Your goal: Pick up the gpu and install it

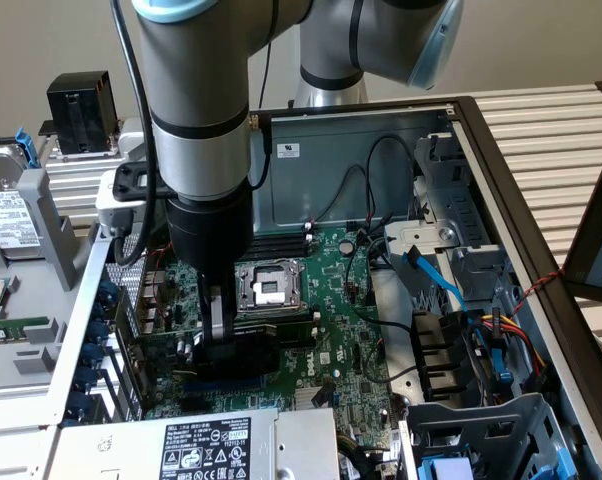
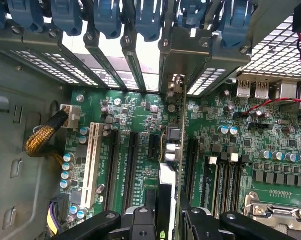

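Note:
My gripper (image 1: 219, 338) reaches straight down into the open computer case over the green motherboard (image 1: 331, 320), between the CPU socket and the power supply. It is shut on the gpu (image 1: 243, 358), whose black cooler shows just beside the fingers. In the wrist view the gpu (image 2: 167, 197) stands on edge between the two black fingers (image 2: 140, 220) of my gripper (image 2: 170, 219). Its thin board edge runs along a black expansion slot of the motherboard (image 2: 135, 115). Its silver bracket (image 2: 176, 82) meets the rear slot openings. How deep it sits in the slot I cannot tell.
The CPU socket (image 1: 266, 285) lies just behind the gripper and the power supply (image 1: 211, 445) just in front. Cables and a blue SATA lead (image 1: 436, 280) crowd the exterior view's right. A white slot (image 2: 93, 165), a braided cable (image 2: 43, 140) and blue slot clips (image 2: 108, 17) surround the card.

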